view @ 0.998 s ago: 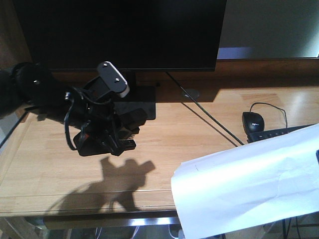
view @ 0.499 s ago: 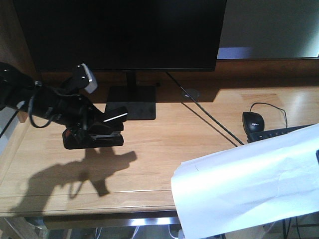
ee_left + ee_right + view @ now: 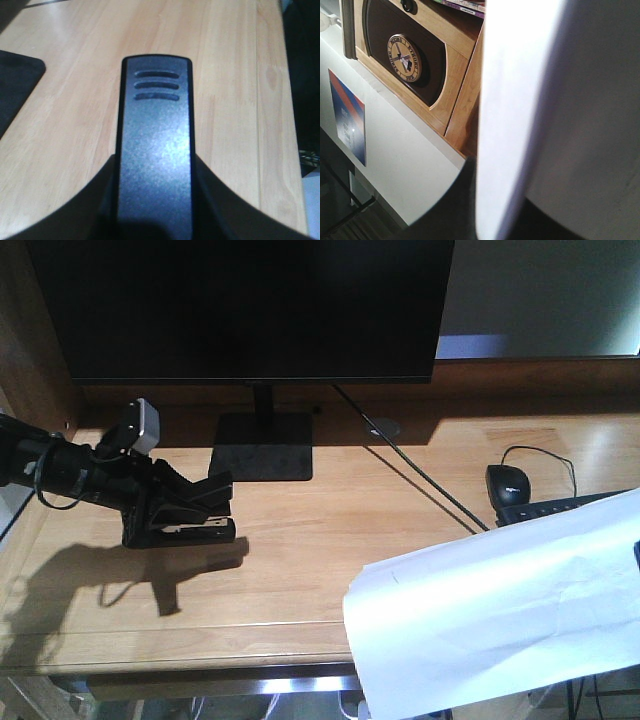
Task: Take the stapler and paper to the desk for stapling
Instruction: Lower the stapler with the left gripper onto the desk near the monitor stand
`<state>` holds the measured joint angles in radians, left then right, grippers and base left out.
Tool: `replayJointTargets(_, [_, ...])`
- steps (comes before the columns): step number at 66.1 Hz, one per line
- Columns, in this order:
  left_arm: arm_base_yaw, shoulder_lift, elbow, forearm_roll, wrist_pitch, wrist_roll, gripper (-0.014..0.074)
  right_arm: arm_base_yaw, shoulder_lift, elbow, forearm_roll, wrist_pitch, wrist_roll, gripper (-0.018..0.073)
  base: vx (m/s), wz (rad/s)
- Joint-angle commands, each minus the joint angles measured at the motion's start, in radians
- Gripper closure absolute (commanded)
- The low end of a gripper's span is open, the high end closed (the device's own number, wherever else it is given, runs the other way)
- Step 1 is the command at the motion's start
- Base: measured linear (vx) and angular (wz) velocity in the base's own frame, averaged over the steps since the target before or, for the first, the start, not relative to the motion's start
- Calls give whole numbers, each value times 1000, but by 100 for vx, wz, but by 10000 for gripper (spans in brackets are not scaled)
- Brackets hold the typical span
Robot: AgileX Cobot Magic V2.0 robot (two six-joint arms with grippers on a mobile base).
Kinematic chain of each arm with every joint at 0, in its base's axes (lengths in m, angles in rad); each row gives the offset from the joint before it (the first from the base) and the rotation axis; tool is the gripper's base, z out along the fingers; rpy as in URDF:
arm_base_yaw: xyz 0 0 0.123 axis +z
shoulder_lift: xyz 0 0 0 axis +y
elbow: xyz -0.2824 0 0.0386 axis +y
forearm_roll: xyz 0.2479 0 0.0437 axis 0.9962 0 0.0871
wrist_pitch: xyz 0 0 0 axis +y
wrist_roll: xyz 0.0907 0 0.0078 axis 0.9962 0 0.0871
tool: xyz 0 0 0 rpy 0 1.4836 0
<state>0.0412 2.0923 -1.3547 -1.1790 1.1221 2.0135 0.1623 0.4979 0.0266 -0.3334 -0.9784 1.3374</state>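
Black against pale wood, the stapler sits low at the left of the desk, just in front of the monitor stand. The left gripper is clamped round it. In the wrist view its grooved lid runs straight out between the two fingers. I cannot tell whether its base touches the wood, though its shadow lies just beside it. At the right front corner the paper hangs tilted past the desk's metal edge, hiding that corner. The right gripper pinches the sheet, which shows edge-on and covers the right half of its wrist view. A mouse lies behind the paper.
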Motion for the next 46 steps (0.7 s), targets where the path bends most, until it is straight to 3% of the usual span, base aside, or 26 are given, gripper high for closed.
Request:
replayJointTargets(1, [-2, -19, -69, -101, 75, 13, 603, 2, 4, 3, 17, -59, -5, 564, 0, 0])
replayJointTargets(22, [-17, 66, -104, -94, 78, 24, 577, 2, 4, 3, 17, -59, -5, 564, 0, 0])
replayJointTargets(46, [-33, 97, -104, -92, 11, 40, 426, 2, 4, 3, 17, -59, -5, 564, 0, 0])
